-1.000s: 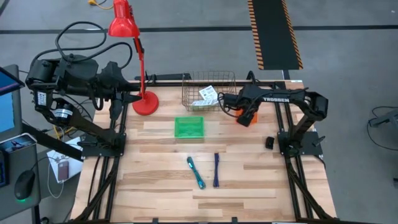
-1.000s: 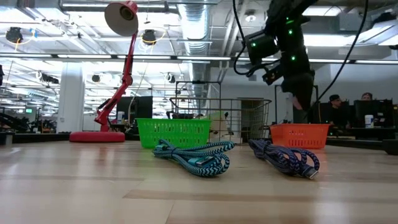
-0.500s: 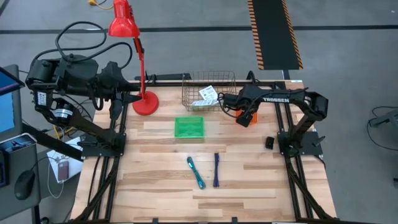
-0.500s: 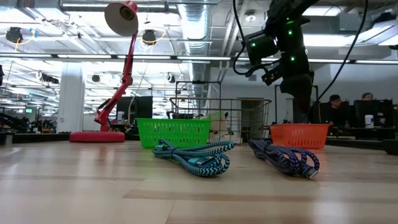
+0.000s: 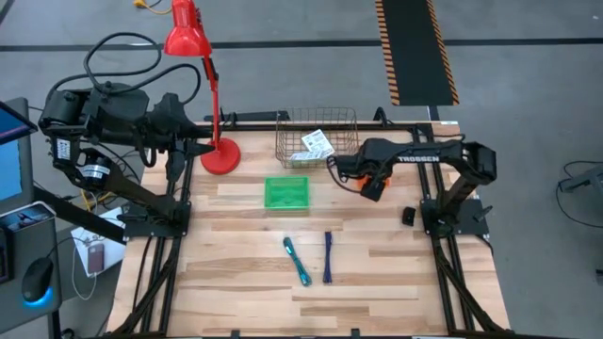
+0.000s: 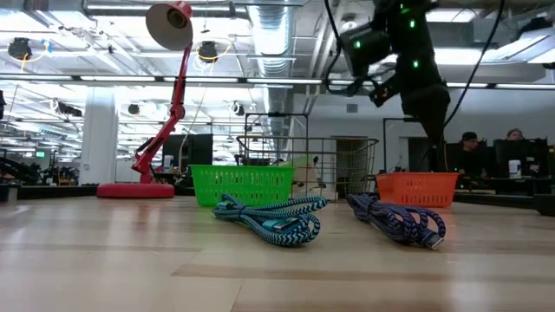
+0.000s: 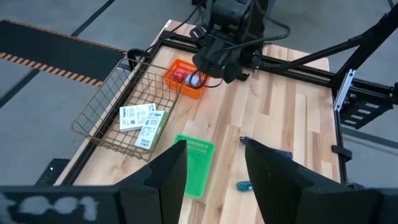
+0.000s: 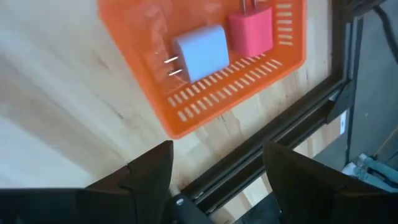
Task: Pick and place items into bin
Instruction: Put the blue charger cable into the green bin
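Even, bright indoor light; sharpness varies by camera.

The wooden table (image 5: 377, 268) is evenly lit from above in the high view, with only soft, short shadows under the arms. In the low view, ceiling lights (image 6: 21, 48) glare against a bright room, the arm hangs dark against them, the near tabletop is out of focus, and the braided cables (image 6: 269, 217) are sharper. In the right wrist view the orange basket (image 8: 180, 115) is smeared with motion blur, and the fingers (image 8: 149, 171) are dark and soft.

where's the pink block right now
The pink block lies in the orange basket beside the pale blue block, on the table's right, under the right gripper.
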{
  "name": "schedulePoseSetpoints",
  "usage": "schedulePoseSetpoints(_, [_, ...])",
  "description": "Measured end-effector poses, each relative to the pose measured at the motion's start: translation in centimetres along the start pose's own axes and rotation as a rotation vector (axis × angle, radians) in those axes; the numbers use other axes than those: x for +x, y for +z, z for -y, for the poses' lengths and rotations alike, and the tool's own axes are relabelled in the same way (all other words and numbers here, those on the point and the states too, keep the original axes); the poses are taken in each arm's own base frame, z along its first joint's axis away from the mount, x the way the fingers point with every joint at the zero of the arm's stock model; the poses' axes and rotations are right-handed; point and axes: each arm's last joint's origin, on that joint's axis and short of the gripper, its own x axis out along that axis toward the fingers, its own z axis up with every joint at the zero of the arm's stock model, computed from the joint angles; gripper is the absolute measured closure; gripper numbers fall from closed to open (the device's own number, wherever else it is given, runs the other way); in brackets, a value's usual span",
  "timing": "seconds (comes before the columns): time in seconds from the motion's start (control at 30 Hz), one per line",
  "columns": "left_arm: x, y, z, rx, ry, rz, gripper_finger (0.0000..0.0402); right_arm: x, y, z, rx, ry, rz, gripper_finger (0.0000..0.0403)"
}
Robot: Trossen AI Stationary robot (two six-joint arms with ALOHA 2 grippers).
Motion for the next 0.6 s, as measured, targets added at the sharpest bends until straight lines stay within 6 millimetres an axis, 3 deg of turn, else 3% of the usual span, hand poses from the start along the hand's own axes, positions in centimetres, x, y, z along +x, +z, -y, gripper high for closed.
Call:
schedulePoseSetpoints(0.27, [0.0, 0.0, 0.0, 0.028, 0.000, 0.000, 0.0250, -4.8, -1.4, -3.1, -0.058, 0.043, 0.095, 0.0159])
schedulePoseSetpoints(0.47, [0.4, 0.3, 0.2, 0.119, 0.002, 0.009, 0.0250, -8.9, -4.2, -7.6, -0.270, 0.145, 0.215, 0.0159])
schedulePoseSetpoints(0.6, [2.1, 1.1, 0.7, 0.135, -0.008, 0.006, 0.0250, -11.2, -6.6, -9.3, -0.316, 0.177, 0.369, 0.0159])
